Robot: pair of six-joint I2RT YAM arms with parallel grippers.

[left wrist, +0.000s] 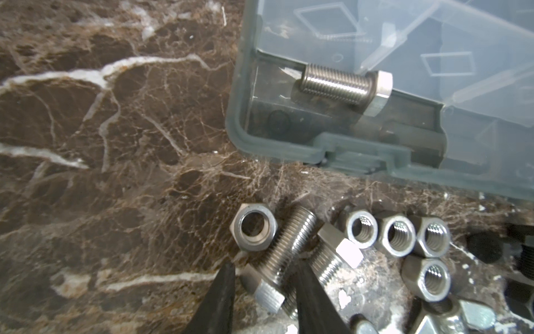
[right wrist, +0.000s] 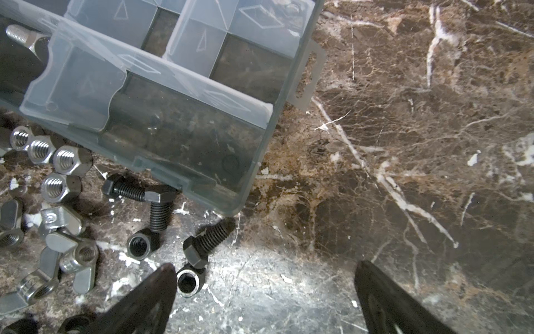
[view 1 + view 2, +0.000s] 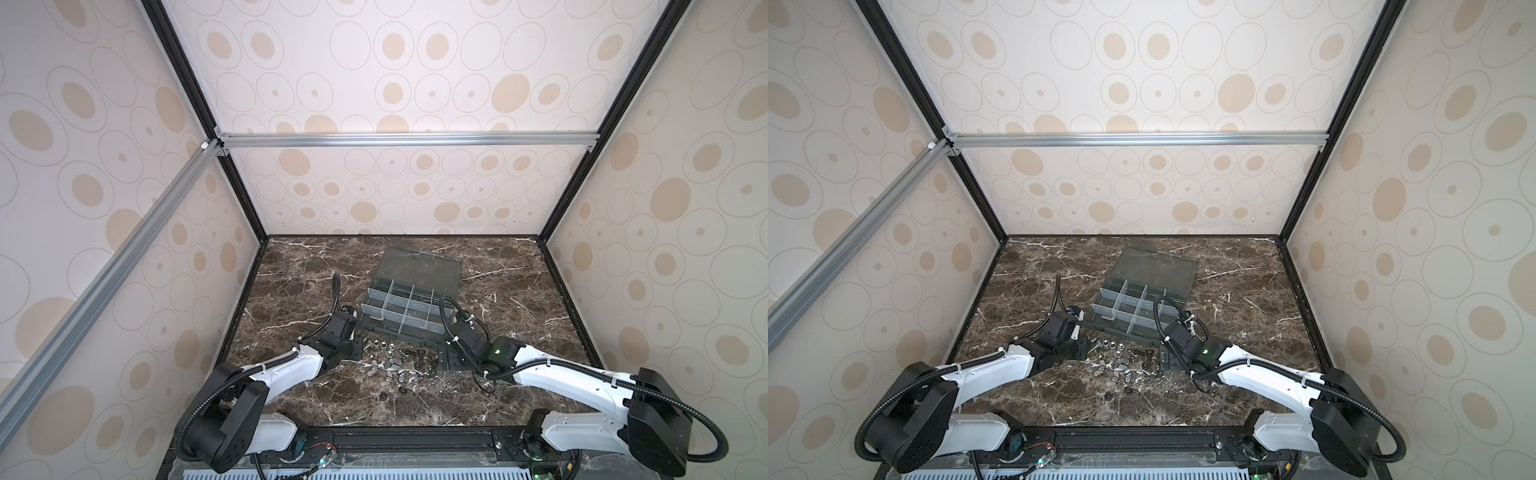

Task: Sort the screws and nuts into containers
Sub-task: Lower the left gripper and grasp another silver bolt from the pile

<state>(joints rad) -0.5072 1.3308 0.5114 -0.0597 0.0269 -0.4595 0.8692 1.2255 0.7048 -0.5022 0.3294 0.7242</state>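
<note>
Snag risk: left hand [image 1: 265, 264] straddles screw [image 1: 286, 245], pinch unclear, neighbour [image 1: 332, 260] crowding; box [image 3: 399, 330] at 1 o'clock, right hand [image 2: 265, 264] spread.

Right gripper [image 2: 264, 273] low in frame, my fingers spread wide over the marble tabletop [image 2: 404, 144]. A black nut [image 2: 187, 281] lies just beside the tip of my lower-left finger [image 2: 156, 292], on its inner side. Above that, three black screws [image 2: 208, 240] and a second black nut [image 2: 143, 245] lie loose by the near corner of the grey box [image 2: 254, 162]. Silver nuts [image 2: 66, 160] and wing nuts [image 2: 72, 254] cluster along the left edge. One silver screw [image 2: 20, 33] lies inside the box, upper left of the frame.
</note>
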